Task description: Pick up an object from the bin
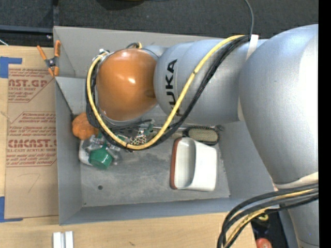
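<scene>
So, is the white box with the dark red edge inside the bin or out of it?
Inside: the white box lies on the grey floor of the bin, within its walls.

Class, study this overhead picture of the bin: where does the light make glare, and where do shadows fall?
Camera view: a bright glare patch sits on the arm's orange cover; the arm casts shadow on the bin floor beneath it, darkest around the brush; the white rectangular thing lies brightly lit.
</scene>
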You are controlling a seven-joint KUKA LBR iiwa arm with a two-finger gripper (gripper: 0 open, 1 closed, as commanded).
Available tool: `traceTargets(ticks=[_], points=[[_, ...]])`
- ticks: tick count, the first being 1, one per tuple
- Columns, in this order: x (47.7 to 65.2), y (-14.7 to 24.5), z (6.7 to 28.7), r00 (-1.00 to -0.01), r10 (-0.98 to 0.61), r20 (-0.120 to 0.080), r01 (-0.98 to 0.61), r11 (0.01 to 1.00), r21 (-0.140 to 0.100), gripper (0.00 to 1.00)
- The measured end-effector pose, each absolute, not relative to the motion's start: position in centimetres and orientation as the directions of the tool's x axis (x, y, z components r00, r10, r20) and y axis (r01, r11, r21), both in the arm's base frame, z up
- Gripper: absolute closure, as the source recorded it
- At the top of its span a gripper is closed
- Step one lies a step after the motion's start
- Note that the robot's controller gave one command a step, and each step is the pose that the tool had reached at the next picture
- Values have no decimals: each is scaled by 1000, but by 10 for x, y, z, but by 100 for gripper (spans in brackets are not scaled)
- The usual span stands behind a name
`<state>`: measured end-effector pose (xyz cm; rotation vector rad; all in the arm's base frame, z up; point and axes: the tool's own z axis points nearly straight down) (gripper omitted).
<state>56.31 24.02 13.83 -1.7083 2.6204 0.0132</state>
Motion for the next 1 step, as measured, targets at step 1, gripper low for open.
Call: traceTargets(ticks=[1], points=[[562, 240, 159, -404, -915, -15, -915, 404, 2, 100]])
